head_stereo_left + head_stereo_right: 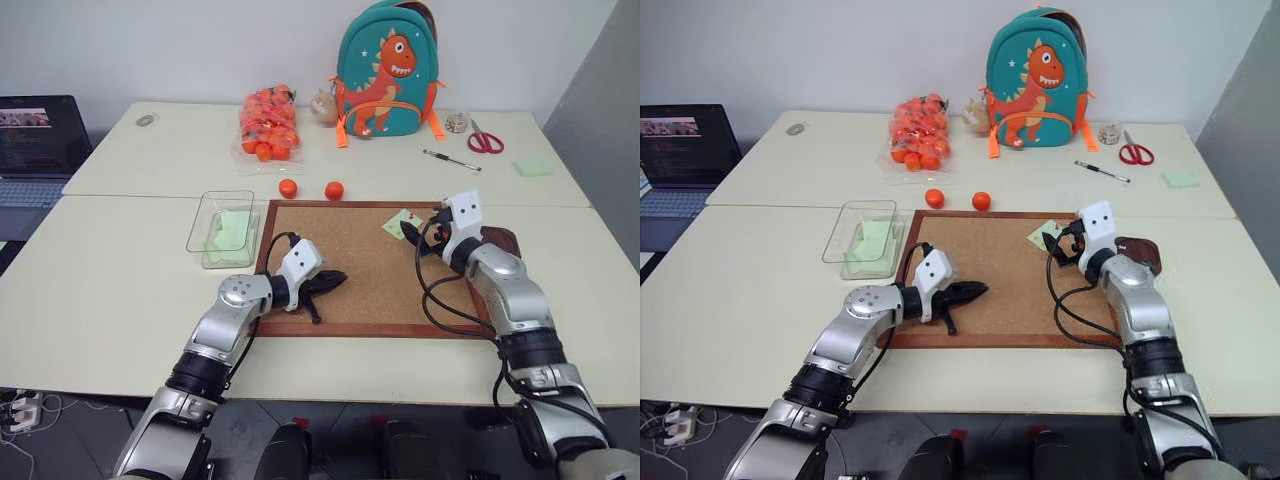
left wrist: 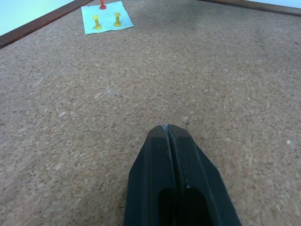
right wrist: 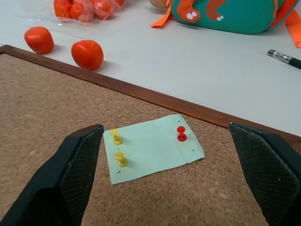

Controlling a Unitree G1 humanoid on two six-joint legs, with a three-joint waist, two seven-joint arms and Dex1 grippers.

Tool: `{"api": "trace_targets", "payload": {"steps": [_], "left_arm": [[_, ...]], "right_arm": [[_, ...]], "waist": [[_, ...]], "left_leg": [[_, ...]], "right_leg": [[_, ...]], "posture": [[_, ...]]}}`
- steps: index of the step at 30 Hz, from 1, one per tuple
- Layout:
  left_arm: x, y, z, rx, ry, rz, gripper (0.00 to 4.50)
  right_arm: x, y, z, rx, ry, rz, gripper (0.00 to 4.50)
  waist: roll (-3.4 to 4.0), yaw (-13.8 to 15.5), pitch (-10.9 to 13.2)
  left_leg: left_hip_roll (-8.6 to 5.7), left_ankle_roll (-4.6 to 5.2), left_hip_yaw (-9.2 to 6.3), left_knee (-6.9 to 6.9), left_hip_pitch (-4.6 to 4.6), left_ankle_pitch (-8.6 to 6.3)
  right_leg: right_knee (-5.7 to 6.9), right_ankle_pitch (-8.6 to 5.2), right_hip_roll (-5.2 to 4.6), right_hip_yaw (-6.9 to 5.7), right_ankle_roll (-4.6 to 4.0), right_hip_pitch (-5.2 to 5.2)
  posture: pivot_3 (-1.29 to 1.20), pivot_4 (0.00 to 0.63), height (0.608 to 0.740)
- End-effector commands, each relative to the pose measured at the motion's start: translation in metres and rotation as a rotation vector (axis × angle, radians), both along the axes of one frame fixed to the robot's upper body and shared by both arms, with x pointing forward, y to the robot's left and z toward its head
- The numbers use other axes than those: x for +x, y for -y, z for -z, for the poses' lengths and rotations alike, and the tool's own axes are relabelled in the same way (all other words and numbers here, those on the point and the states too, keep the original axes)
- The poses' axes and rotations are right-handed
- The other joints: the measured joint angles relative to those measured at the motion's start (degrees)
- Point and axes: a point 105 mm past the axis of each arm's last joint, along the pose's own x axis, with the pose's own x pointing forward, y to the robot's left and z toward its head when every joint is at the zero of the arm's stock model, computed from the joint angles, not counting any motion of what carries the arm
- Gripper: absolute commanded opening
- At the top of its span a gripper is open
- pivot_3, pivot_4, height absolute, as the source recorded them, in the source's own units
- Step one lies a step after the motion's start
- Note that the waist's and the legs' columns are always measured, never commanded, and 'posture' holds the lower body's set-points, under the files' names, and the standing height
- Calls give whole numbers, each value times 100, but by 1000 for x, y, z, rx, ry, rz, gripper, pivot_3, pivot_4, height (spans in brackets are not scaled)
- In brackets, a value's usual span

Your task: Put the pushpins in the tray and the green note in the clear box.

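Leftmost sits the clear box (image 1: 222,228) on the table, just beside the corkboard (image 1: 370,270), with pale-green paper inside. My left gripper (image 1: 335,279) is clenched empty over the cork. Farther right, the green note (image 3: 153,148) lies pinned near the board's far edge by two yellow and one red pushpins (image 3: 181,133). My right gripper (image 3: 164,169) gapes wide, straddling that note. Rightmost, the tray (image 1: 1143,251) is touching the board's edge.

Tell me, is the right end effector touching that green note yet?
Apart. In the right wrist view, the right end effector stands open, with corkboard between fingers and green note.
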Motion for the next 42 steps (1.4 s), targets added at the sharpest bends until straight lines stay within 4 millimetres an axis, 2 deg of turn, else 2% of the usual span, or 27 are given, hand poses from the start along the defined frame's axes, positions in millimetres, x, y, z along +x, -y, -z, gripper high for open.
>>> {"api": "trace_targets", "payload": {"steps": [1, 6, 12, 15, 17, 22, 26, 30, 34, 42], "left_arm": [[-10, 5, 12, 22, -44, 38, 17], [-11, 6, 12, 23, -44, 41, 17], [-11, 5, 12, 28, -43, 41, 17], [-11, 5, 11, 28, -42, 42, 0], [-12, 5, 11, 26, -42, 45, 0], [-13, 5, 11, 26, -44, 49, 0], [-14, 4, 11, 28, -45, 49, 0], [-14, 3, 11, 32, -45, 49, 0], [-14, 3, 11, 35, -45, 50, 0], [-15, 2, 12, 39, -48, 50, 0]], "right_arm": [[12, -4, -11, -7, 52, -8, 4500], [26, -3, -4, -1, 34, 18, 4500], [33, -5, -5, -5, 45, 21, 4500], [36, -4, -4, -10, 50, 29, 4087], [37, -4, -3, -12, 52, 33, 3587], [38, -4, 0, -24, 51, 34, 2697], [39, -4, 1, -28, 52, 37, 1730], [40, -5, 0, -25, 60, 41, 1033], [41, -5, 0, -34, 58, 49, 67], [42, -5, -1, -32, 67, 59, 23]], "waist": [[0, -7, 0], [0, -15, 0], [1, -18, -1], [2, -21, -1], [2, -21, -1], [2, -30, -1], [2, -53, -1], [2, -57, -1], [2, -63, -1], [2, -81, -1]], "left_leg": [[-1, 0, 3, 0, 0, 0], [1, 0, 4, 0, 1, 0], [2, 0, 5, 0, 2, 0], [2, 0, 5, 1, 2, 0], [2, 0, 4, 1, 2, 0], [2, 0, 4, 0, 2, 0], [3, 0, 5, 1, 3, 0], [3, 0, 5, 0, 3, 0], [2, 0, 5, 0, 3, 0], [3, 0, 5, 3, 5, 1]], "right_leg": [[0, 0, 0, 2, 0, -2], [2, 0, 0, 4, 0, -2], [6, 0, -1, 6, 0, -4], [8, 0, -1, 6, -1, -4], [9, 0, -1, 6, -1, -4], [11, 0, -2, 7, -1, -5], [14, 0, -2, 8, -1, -6], [16, 0, -2, 8, -1, -6], [16, 0, -2, 9, -1, -6], [20, 0, -2, 10, -1, -5]], "posture": [[0, 150, 740], [0, 150, 740], [0, 150, 740], [0, 150, 740], [0, 150, 740], [0, 150, 740], [0, 150, 740], [0, 150, 740], [0, 150, 740], [0, 150, 740]]}}
